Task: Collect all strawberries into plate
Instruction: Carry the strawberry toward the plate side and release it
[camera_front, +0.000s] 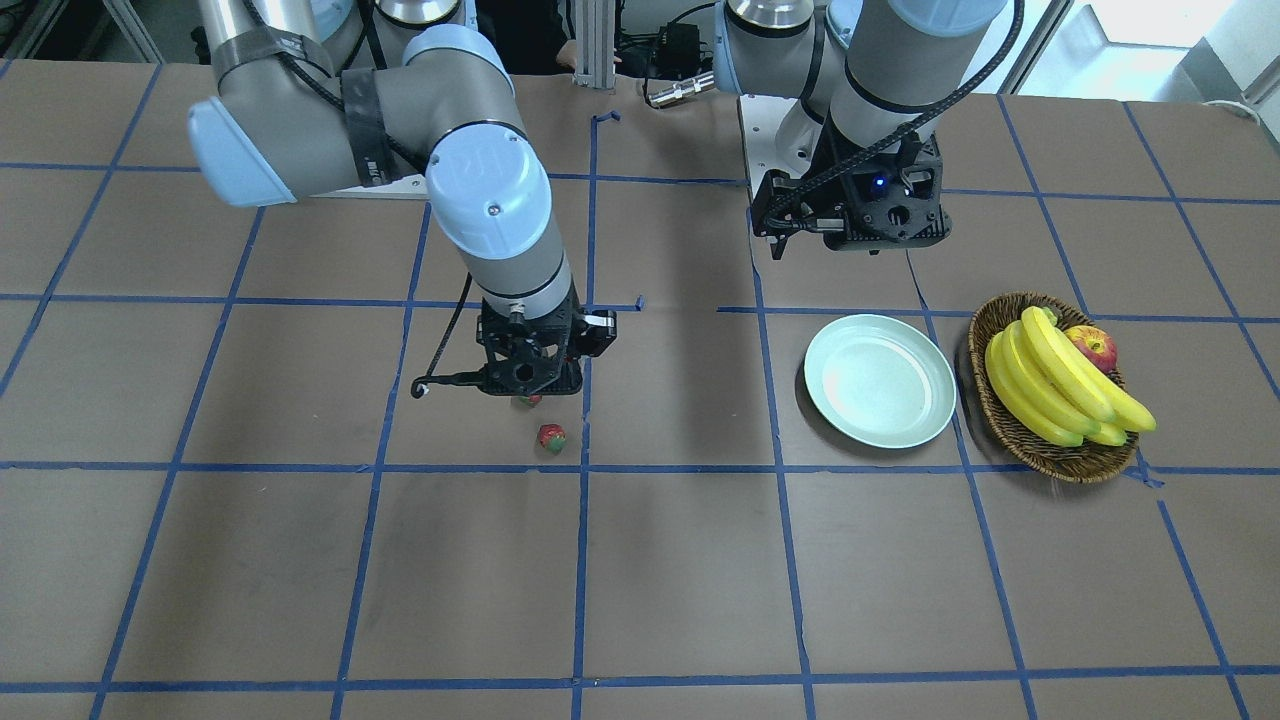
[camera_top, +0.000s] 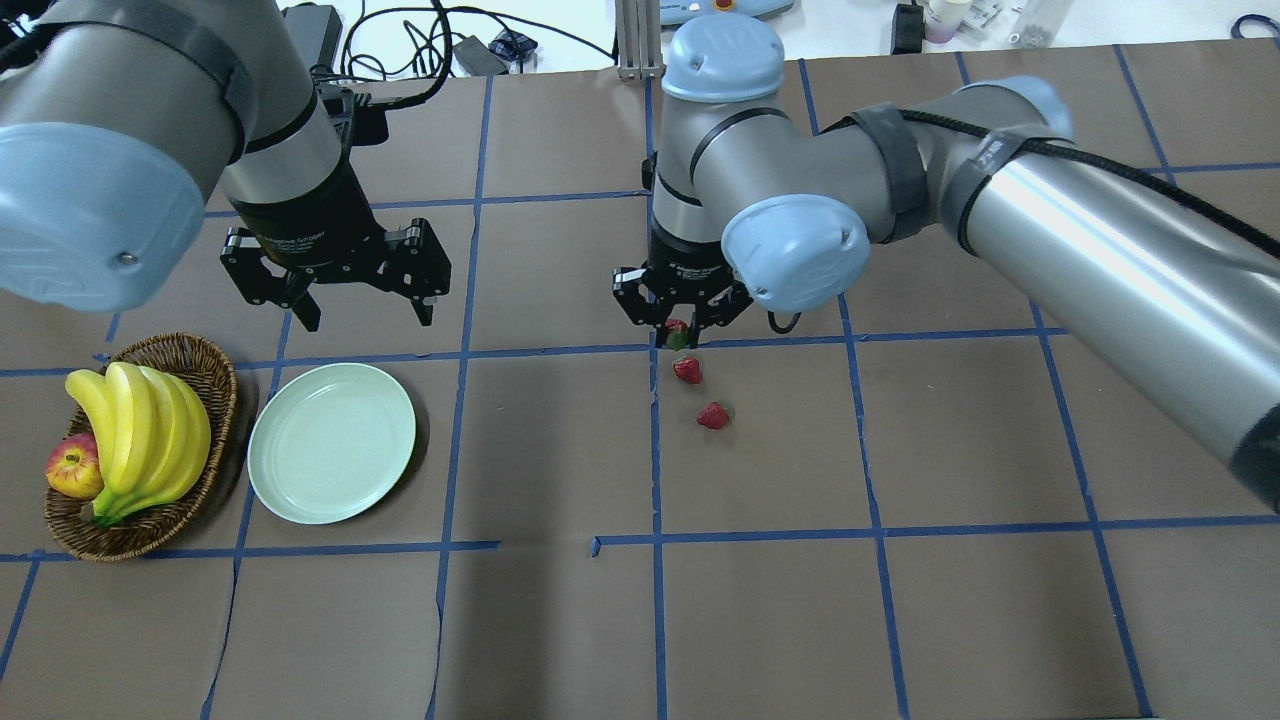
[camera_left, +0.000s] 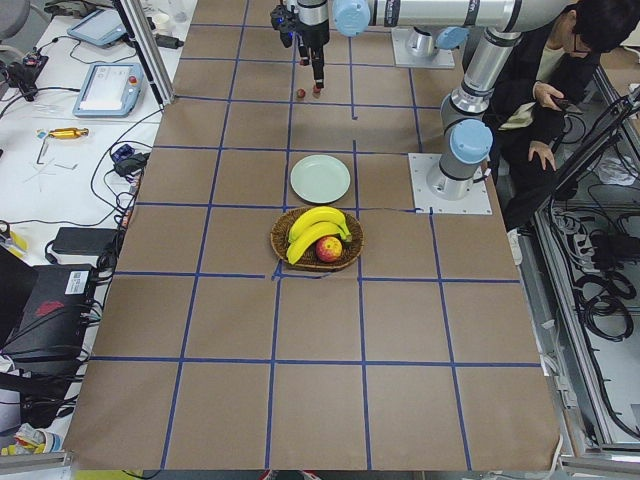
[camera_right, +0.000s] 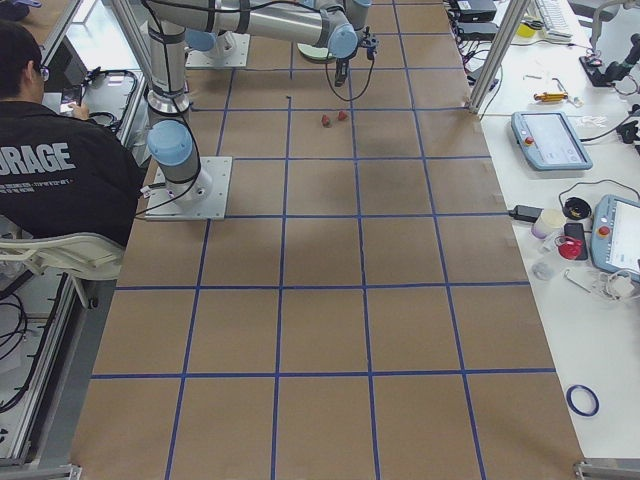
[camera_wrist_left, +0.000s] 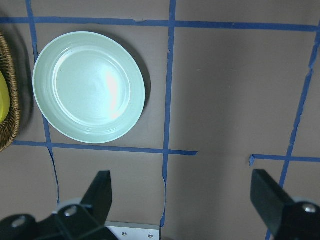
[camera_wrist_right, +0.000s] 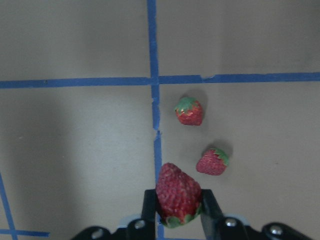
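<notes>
My right gripper (camera_wrist_right: 178, 207) is shut on a red strawberry (camera_wrist_right: 178, 194), cap toward the wrist, held a little above the table near a blue tape crossing (camera_top: 677, 333). Two more strawberries lie on the brown table just beyond it (camera_wrist_right: 189, 111) (camera_wrist_right: 212, 161); the overhead view shows them too (camera_top: 687, 370) (camera_top: 713, 415). The pale green plate (camera_top: 331, 442) sits far to the left with nothing on it. Behind the plate my left gripper (camera_top: 365, 318) hovers open with nothing between its fingers, and the left wrist view looks down on the plate (camera_wrist_left: 89, 87).
A wicker basket (camera_top: 215, 375) holding bananas (camera_top: 140, 430) and an apple (camera_top: 73, 468) stands left of the plate, almost touching it. Blue tape lines grid the brown table. A person sits behind the robot base in the side views.
</notes>
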